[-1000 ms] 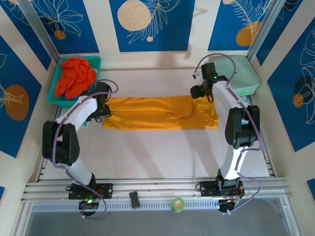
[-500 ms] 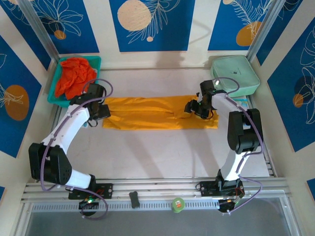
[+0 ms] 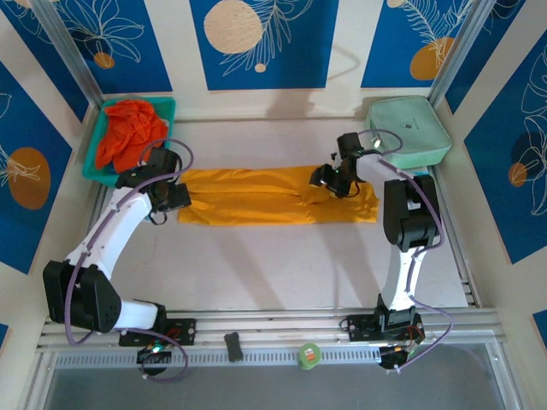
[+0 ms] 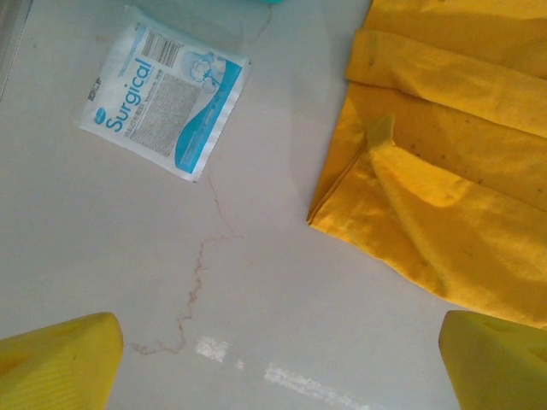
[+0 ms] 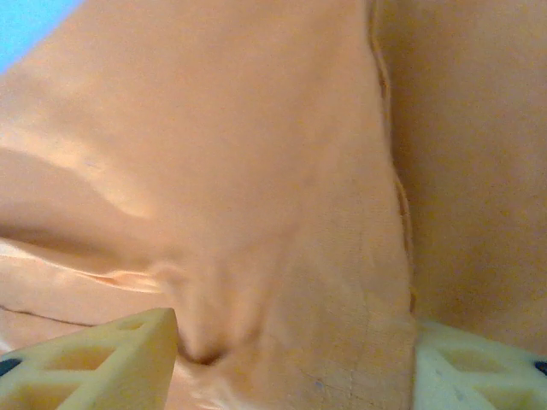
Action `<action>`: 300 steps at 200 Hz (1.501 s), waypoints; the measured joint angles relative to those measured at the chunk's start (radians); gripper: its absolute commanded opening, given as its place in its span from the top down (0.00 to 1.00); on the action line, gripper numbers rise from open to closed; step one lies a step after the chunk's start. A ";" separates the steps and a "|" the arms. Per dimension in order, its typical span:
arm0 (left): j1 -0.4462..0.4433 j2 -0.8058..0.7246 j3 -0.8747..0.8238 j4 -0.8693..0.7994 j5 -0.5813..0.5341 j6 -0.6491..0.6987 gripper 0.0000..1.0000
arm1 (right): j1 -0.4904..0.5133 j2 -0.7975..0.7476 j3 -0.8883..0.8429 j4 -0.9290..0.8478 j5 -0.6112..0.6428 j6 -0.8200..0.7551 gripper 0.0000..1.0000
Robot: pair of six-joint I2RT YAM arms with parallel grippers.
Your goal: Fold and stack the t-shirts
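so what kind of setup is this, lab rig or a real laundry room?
Looks like a lab test cell, not a home. Two arms are bolted to a metal rail at the table's near edge, blue printed panels wall it in, and the props are staged: a yellow shirt spread flat, a red shirt in a teal basket.

"Surgical" on white-blue packet (image 4: 162,104)

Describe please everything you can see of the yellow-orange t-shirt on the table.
The yellow-orange t-shirt is soft plain cloth, folded into a long flat strip across the middle of the white table. Its layered left corner lies free, beside the open left gripper. The right gripper presses on its right part, cloth bunched between the fingers.
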 measured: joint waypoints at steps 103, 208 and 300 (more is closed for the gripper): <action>-0.009 0.000 0.011 -0.018 -0.007 0.018 0.03 | 0.036 0.185 0.332 -0.014 -0.156 0.111 0.39; -0.077 0.542 0.476 -0.014 0.015 0.103 0.92 | -0.046 -0.240 -0.101 -0.034 0.042 0.055 1.00; -0.065 0.964 0.770 -0.092 -0.020 0.128 0.95 | -0.150 -0.231 -0.266 -0.020 0.100 0.051 1.00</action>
